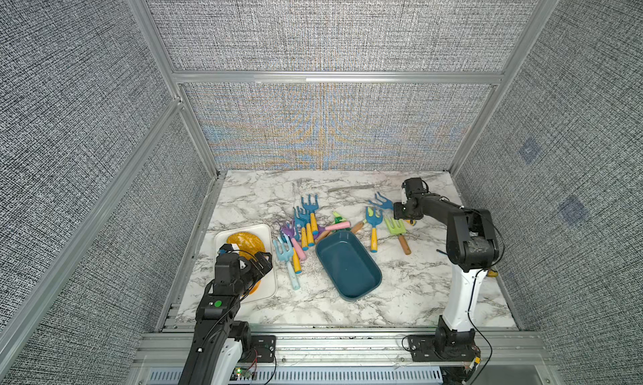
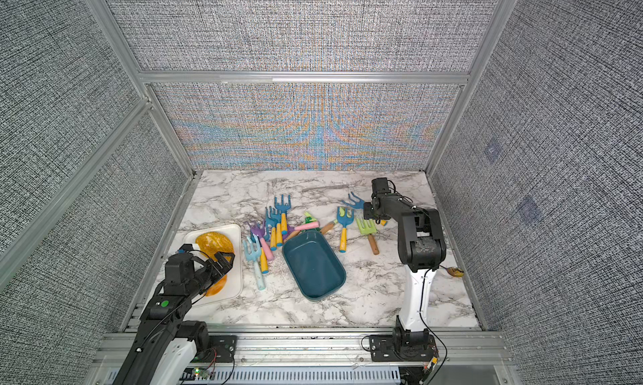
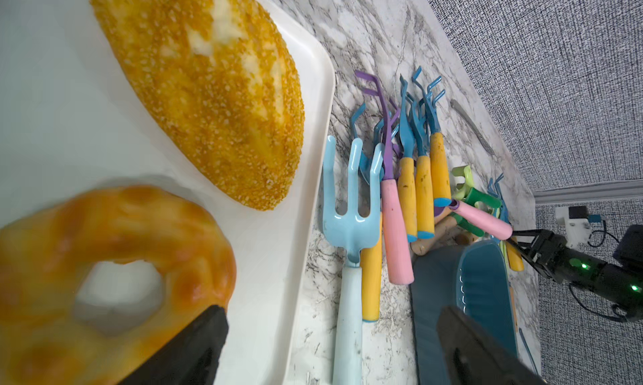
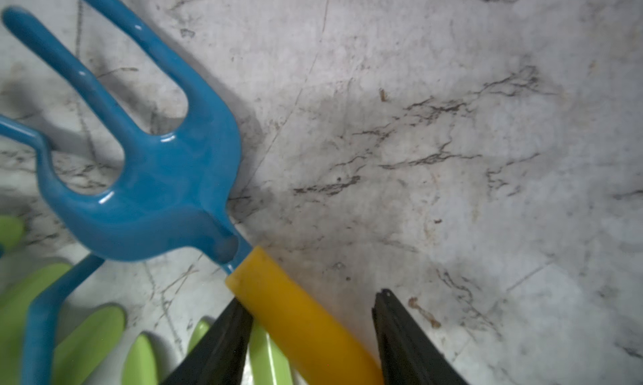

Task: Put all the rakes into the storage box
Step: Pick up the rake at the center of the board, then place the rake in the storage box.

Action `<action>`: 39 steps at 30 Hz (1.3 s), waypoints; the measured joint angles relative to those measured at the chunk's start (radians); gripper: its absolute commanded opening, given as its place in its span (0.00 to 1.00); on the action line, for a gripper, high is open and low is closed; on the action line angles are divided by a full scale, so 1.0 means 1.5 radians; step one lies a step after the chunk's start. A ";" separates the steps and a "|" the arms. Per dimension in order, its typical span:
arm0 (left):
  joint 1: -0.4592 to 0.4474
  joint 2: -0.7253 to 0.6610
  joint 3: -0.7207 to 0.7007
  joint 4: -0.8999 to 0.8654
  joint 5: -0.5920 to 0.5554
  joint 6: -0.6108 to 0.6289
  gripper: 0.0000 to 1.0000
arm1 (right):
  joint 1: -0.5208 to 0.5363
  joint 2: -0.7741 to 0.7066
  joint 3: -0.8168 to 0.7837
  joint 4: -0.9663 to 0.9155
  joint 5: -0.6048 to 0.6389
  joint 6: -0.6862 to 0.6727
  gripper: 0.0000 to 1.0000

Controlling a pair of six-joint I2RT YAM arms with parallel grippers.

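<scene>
Green round sticker (image 1: 217, 303) on the left arm, blank as far as can be told. Green lights (image 3: 584, 265) on the right arm, caught by the left wrist view alone. Any lettering too small to read.

At the table's far right, the rake (image 4: 156, 178): blue three-pronged head, yellow handle, lying flat, well apart from the storage box (image 1: 348, 265). Over it the right gripper (image 4: 311, 296), jaws half open astride the yellow handle, one finger (image 4: 222, 348) against it, a sliver of table between the other fingertip and the handle. Seen only from the right wrist; in both top views tucked under the arm, just the blue head (image 1: 381, 202) and the handle's end poking out. Just beside it, a green rake (image 1: 396, 228) with a wooden handle.

Mid-table, the storage box: dark teal tub, empty, set at an angle, a pile of rakes (image 1: 302, 226) along its far-left side.

Near left, the left gripper (image 3: 332, 308), jaws wide, holding nothing, above the edge of a white tray (image 1: 268, 233). Close up from the left wrist: seeded loaf (image 3: 208, 87) and ring-shaped bun (image 3: 104, 244) on the tray, pale blue rake (image 3: 351, 226) alongside.

White marble-patterned table (image 1: 400, 296) with grey veins. Grey woven wall panels (image 1: 330, 28) in aluminium framing on three sides.
</scene>
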 measured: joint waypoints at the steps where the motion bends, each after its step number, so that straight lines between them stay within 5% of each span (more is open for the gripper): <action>1: 0.000 0.004 0.001 0.000 0.004 0.000 0.99 | 0.000 0.003 0.003 0.001 0.001 -0.001 0.50; 5: 0.000 0.019 0.012 -0.001 0.026 -0.002 0.96 | 0.007 0.008 0.009 0.007 0.018 0.000 0.43; 15: -0.007 -0.033 0.037 -0.048 0.078 -0.009 0.95 | 0.030 -0.042 -0.027 -0.019 0.066 0.004 0.00; 24: -0.021 -0.018 0.031 -0.054 0.084 -0.025 0.96 | 0.071 -0.263 -0.179 0.009 0.048 0.062 0.00; 32: -0.087 0.048 0.031 -0.044 0.073 -0.039 0.99 | 0.220 -0.501 -0.301 0.007 -0.038 0.097 0.00; 39: -0.129 0.096 0.039 -0.027 0.041 -0.040 0.99 | 0.347 -0.581 -0.367 -0.025 -0.105 0.132 0.00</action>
